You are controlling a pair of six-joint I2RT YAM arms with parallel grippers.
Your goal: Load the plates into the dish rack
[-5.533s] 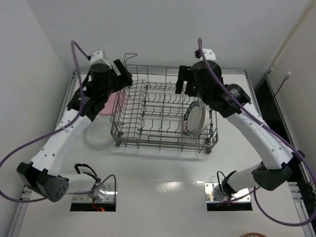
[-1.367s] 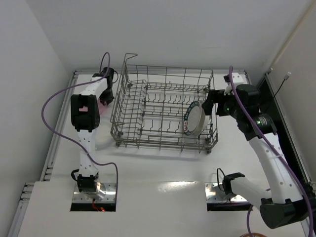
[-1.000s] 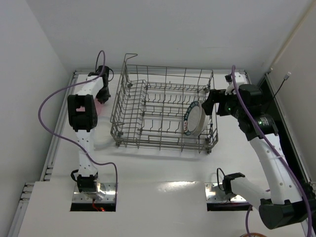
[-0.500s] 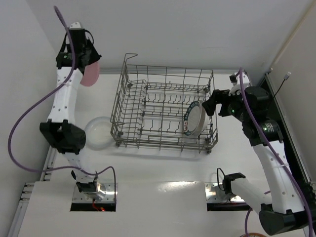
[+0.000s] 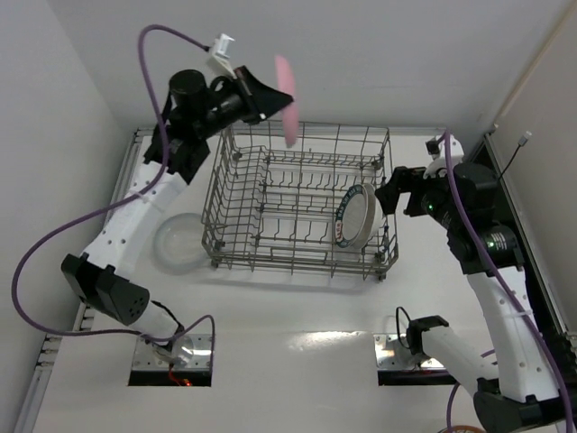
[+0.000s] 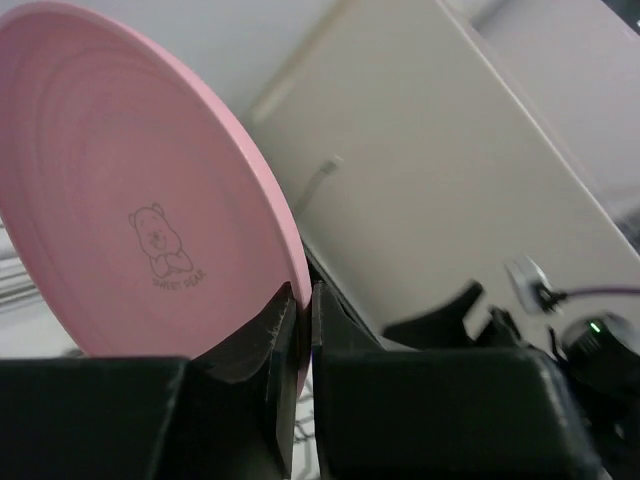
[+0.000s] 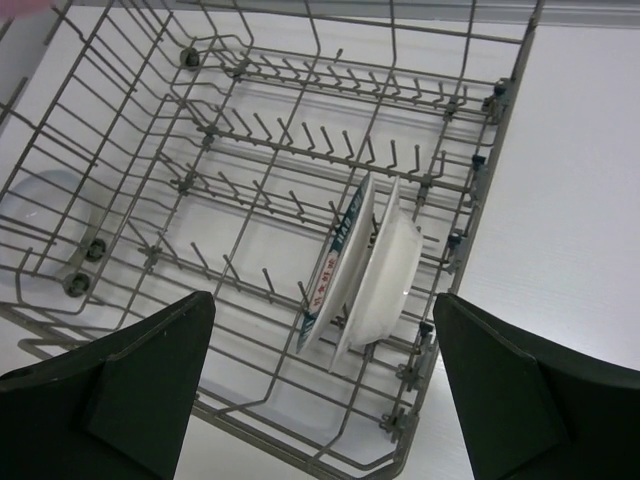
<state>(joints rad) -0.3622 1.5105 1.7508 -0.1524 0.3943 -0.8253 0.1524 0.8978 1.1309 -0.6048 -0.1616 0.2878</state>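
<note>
Seemingly pinched only at its rim by the left gripper (image 6: 297,330), the pink plate (image 6: 130,200) could be dropped onto the dish rack (image 5: 297,255), while the right gripper (image 7: 320,300) is spread wide.

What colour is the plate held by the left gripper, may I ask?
The plate is pink with a small bear print, clearest in the left wrist view.

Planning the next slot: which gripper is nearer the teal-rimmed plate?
Right. The right gripper hovers outside the right wall of the dish rack, beside the teal-rimmed plate; the left gripper holds the pink plate raised above the rack's far edge.
</note>
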